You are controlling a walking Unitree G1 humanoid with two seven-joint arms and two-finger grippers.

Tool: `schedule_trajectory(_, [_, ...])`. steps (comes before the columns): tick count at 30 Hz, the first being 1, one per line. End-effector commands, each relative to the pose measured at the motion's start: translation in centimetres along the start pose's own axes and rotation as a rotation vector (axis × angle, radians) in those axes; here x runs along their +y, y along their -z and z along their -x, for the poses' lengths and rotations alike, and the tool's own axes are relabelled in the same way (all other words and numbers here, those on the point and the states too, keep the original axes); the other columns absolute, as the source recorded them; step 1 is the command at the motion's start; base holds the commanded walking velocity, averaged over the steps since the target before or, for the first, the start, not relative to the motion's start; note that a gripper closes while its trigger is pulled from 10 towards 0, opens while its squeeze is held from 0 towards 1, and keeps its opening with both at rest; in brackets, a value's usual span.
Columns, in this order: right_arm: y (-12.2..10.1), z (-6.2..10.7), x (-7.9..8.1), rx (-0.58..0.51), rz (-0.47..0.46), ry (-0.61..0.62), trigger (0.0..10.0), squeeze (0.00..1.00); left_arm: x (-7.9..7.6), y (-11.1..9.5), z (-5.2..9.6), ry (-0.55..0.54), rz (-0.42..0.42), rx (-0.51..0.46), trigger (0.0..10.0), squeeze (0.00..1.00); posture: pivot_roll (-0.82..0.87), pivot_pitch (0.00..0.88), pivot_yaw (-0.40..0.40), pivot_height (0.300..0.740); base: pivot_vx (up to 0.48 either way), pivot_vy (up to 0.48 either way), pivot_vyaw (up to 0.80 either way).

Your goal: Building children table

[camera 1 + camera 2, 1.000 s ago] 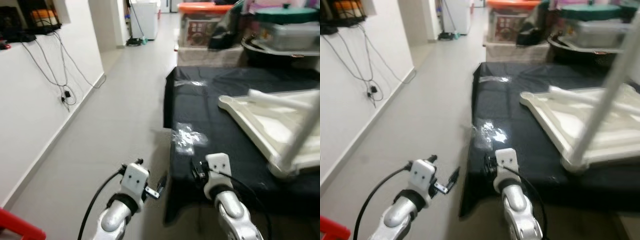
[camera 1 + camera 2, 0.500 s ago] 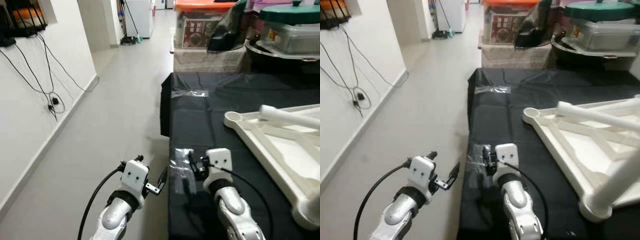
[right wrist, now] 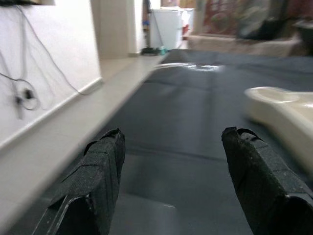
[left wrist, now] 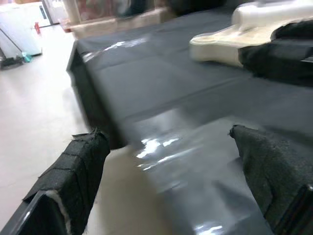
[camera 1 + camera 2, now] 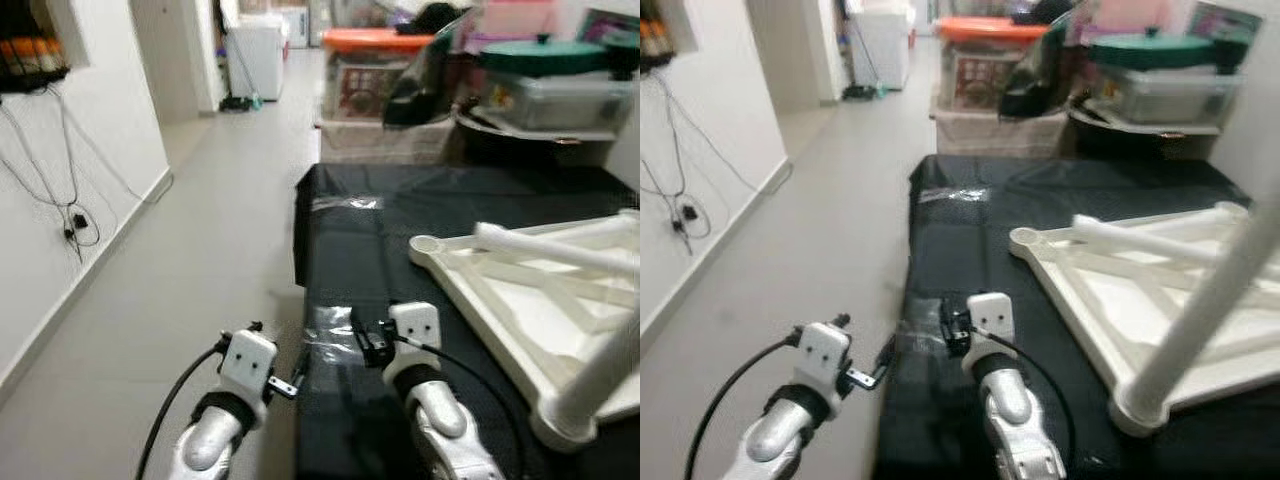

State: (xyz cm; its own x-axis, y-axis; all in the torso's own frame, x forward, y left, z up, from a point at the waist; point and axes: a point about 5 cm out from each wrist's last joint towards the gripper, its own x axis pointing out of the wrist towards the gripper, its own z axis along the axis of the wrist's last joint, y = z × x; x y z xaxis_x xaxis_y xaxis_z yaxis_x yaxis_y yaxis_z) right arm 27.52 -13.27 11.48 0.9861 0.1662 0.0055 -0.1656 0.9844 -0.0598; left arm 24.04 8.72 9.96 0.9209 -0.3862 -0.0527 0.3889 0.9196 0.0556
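An upturned white children's table point(image 5: 540, 300) is seen lying on a low surface covered in black sheeting point(image 5: 400, 220), its underside ribs exposed and one white leg point(image 5: 600, 375) rising from the near corner socket at the right of the head views. A second white leg point(image 5: 545, 245) is laid across the frame near the far corner. The table is placed well to the right of both arms and is touched by neither.

The left gripper point(image 4: 166, 176) is held over the near left edge of the black sheeting, where it drops to the pale tiled floor point(image 5: 200, 270); its padded fingers point(image 4: 80, 166) are spread wide with nothing between them. The right gripper point(image 3: 171, 171) is held low above the sheeting, pointed along it toward the far end, with its fingers point(image 3: 98, 171) likewise parted and empty; a rounded corner of the white table is seen ahead of it and off to one side.

Glossy patches of clear tape point(image 5: 345, 203) are visible on the sheeting. Beyond it, an orange-lidded storage box point(image 5: 375, 65) and a green-lidded container point(image 5: 545, 75) are stacked, and black cables point(image 5: 70, 200) are hung against the white wall on the left
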Motion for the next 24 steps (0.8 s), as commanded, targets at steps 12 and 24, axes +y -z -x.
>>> schedule_trajectory(12, [-4.0,-3.3,1.7,-0.077,0.071,-0.028,10.0,0.0,0.7,0.4,0.4,-0.028,0.001,0.026,10.0,0.0,0.06,0.0,-0.028,0.74,0.0,0.0,0.0])
schedule_trajectory(24, [-6.3,-9.4,-4.5,0.09,0.152,0.379,10.0,0.0,0.0,0.1,1.0,-0.024,0.006,0.029,10.0,0.0,0.08,0.0,-0.046,0.74,0.0,0.0,0.0])
